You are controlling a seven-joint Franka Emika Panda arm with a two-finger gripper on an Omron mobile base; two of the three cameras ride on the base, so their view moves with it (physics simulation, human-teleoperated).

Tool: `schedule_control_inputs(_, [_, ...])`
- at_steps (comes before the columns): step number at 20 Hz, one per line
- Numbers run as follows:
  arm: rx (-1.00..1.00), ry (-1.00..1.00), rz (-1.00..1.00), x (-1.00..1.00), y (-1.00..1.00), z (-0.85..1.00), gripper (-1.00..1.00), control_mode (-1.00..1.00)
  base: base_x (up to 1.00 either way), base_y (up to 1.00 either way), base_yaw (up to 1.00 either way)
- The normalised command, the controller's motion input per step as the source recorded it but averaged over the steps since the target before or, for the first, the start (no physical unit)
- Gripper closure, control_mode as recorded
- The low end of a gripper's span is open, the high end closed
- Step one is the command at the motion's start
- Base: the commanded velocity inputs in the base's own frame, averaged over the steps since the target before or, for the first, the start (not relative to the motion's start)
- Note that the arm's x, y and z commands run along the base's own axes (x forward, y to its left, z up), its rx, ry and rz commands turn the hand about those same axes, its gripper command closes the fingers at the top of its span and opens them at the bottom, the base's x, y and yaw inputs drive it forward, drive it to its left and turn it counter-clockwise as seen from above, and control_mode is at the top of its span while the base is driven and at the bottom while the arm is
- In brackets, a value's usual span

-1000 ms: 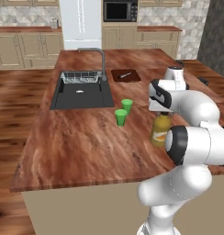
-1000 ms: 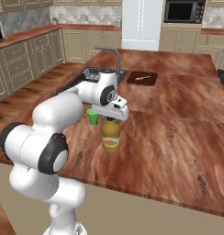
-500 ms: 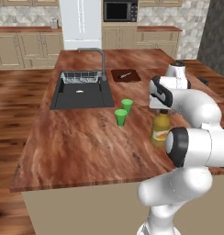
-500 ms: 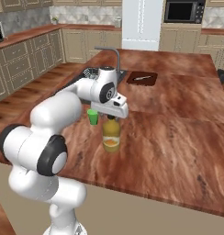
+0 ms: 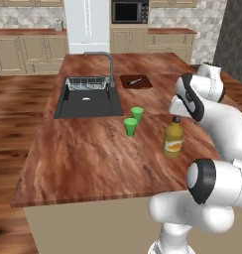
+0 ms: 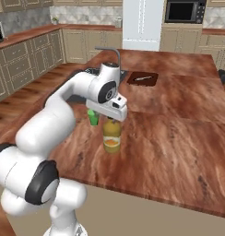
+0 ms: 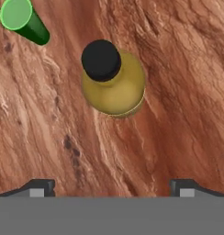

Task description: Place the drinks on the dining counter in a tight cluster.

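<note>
Now the claw (image 7: 112,186) hangs spread apart above the amber bottle (image 7: 114,82) it has just released — freestanding on the dining counter (image 5: 93,158), so one drink looks placed.

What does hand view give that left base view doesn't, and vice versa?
Hand view alone: the amber bottle straight down, dark cap on top, and both finger tips set wide, gripper open and clear of it. Left base view alone: sink, faucet, cutting board, second green cup. Shared: the bottle upright on the dining counter, one green cup nearby.
</note>
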Motion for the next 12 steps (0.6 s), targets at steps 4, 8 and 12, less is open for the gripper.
schedule_control_inputs(4, [0.12,-0.07,-0.01,-0.88,0.31,0.36,-1.00,-1.00,0.00,0.00,0.00])
schedule_control_inputs(8, [0.05,0.00,-0.01,-0.56,0.37,0.24,-1.00,-1.00,0.00,0.00,0.00])
schedule_control_inputs(12, [-0.05,0.08,-0.01,-0.20,0.40,0.07,-1.00,-1.00,0.00,0.00,0.00])
